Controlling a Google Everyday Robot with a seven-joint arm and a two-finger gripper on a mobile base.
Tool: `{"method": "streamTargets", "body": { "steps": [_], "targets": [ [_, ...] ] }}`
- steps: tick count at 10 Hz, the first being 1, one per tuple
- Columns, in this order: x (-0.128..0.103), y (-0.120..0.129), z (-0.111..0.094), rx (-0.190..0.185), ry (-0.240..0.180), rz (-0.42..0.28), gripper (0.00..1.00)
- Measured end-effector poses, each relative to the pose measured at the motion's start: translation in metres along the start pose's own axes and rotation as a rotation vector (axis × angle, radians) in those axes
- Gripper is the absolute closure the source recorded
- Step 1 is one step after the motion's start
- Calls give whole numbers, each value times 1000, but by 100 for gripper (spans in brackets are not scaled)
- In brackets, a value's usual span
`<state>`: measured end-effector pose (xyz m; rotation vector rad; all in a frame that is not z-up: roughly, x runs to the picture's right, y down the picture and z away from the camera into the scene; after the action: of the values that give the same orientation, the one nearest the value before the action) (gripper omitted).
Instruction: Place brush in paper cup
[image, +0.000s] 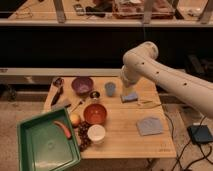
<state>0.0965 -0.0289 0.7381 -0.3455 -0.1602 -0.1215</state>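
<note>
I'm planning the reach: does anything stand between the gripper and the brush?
Yes. The gripper hangs over the table's far side, beside the blue-grey cup; the brush lies near the left edge. Along the table between them stand that cup, a small metal cup and a purple bowl. A reach from above would probably clear them.

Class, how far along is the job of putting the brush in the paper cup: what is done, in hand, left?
Done: nothing yet; the brush lies at the left edge of the table, and the paper cup stands near the front edge without it. In hand: the gripper hangs near the blue-grey cup, well away from the brush. Left: reaching the brush, grasping it, carrying it over and dropping it into the cup.
</note>
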Motion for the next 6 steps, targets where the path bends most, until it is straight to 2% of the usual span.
{"method": "streamTargets", "body": {
  "steps": [1, 3, 4, 6],
  "targets": [
    [-13, -16, 0, 11, -8, -112, 35],
    [-39, -38, -1, 40, -40, -276, 35],
    [-72, -53, -4, 75, -102, -433, 35],
    [-110, -66, -8, 95, -191, -622, 35]
  ]
}}
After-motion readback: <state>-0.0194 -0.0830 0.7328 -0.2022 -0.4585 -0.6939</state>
